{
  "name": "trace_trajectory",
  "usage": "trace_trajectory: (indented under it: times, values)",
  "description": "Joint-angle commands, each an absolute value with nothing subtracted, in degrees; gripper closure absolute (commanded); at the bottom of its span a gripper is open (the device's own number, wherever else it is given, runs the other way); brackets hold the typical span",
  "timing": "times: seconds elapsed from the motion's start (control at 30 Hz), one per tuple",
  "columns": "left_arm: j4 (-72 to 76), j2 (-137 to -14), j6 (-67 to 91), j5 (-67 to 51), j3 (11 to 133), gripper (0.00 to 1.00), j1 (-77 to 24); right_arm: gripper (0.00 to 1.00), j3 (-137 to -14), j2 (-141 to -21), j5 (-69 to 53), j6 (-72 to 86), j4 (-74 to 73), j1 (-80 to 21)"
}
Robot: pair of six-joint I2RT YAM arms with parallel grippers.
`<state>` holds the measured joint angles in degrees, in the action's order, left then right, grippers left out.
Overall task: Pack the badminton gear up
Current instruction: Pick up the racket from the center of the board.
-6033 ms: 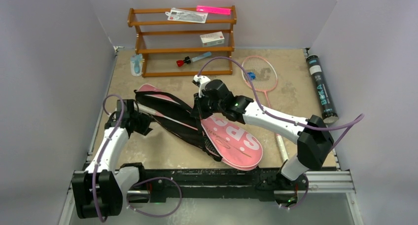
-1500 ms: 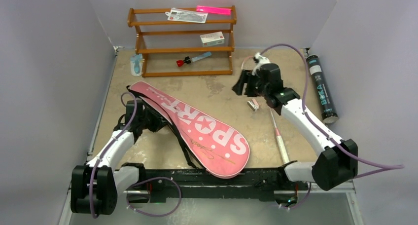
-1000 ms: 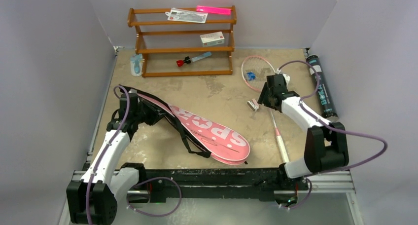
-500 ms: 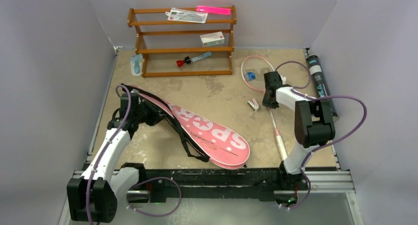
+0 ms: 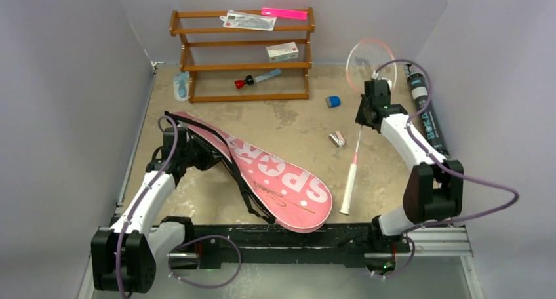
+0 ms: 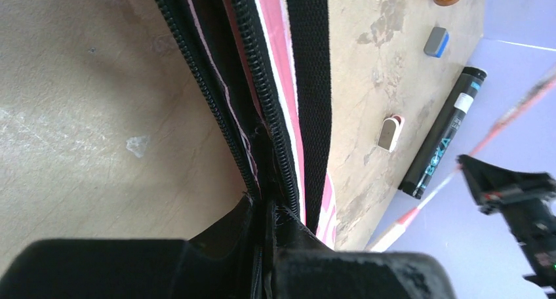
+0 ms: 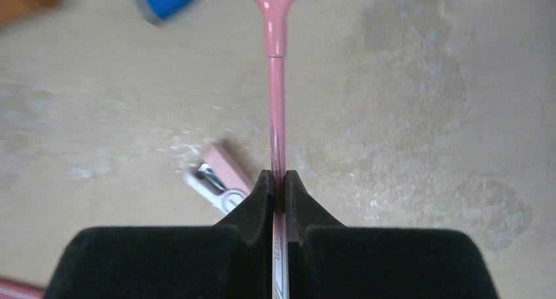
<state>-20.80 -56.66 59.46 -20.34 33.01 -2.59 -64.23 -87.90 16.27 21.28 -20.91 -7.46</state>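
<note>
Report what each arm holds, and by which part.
Right fingers: the pink racket, by its thin shaft below the head. Left fingers: the pink bag, by its zippered edge.

Even light; wrist edges perhaps blurred.
</note>
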Motion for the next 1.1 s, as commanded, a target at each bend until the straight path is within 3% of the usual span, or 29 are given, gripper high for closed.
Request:
trace_trajectory:
  times: [0.0, 0.17, 0.37, 0.6, 0.63, 0.7, 0.77, 0.97, 1.07]
  values:
    - [-16.48, -57.05, 60.06, -22.27, 32.16, 1.00, -2.50, 1.00, -70.36, -83.20, 10.81, 17.93, -23.56, -7.60]
    - [-12.17, -57.59, 63.40, -22.73, 29.54, 1.00, -4.75, 1.00, -73.45, -77.43, -0.21, 17.67, -25.05, -7.57]
    - [0.77, -59.27, 75.03, -18.08, 23.60, 1.00, -13.90, 1.00, -75.59, -72.34, -24.05, 17.91, -24.89, -7.60]
    - [3.52, -62.48, 78.29, -4.19, 26.94, 1.00, -26.70, 1.00, -72.33, -68.07, -33.03, 19.25, -23.56, -7.60]
    - [1.25, -63.40, 76.69, -2.98, 29.11, 0.98, -27.47, 1.00, -71.09, -67.11, -34.56, 20.06, -22.52, -7.64]
    - [-10.63, -65.07, 75.07, 1.90, 35.40, 0.78, -28.27, 1.00, -67.39, -64.79, -38.71, 22.60, -18.03, -7.65]
    - [-17.94, -65.66, 69.77, 5.32, 40.35, 0.64, -28.30, 1.00, -63.68, -62.47, -42.40, 24.16, -13.44, -7.69]
    - [-33.10, -58.32, 61.06, 14.93, 47.01, 0.48, -28.30, 1.00, -55.14, -58.11, -43.73, 28.50, -4.31, -8.34]
    - [-35.76, -53.90, 53.80, 16.36, 48.85, 0.47, -28.26, 1.00, -52.36, -58.14, -46.27, 30.07, -0.43, -8.97]
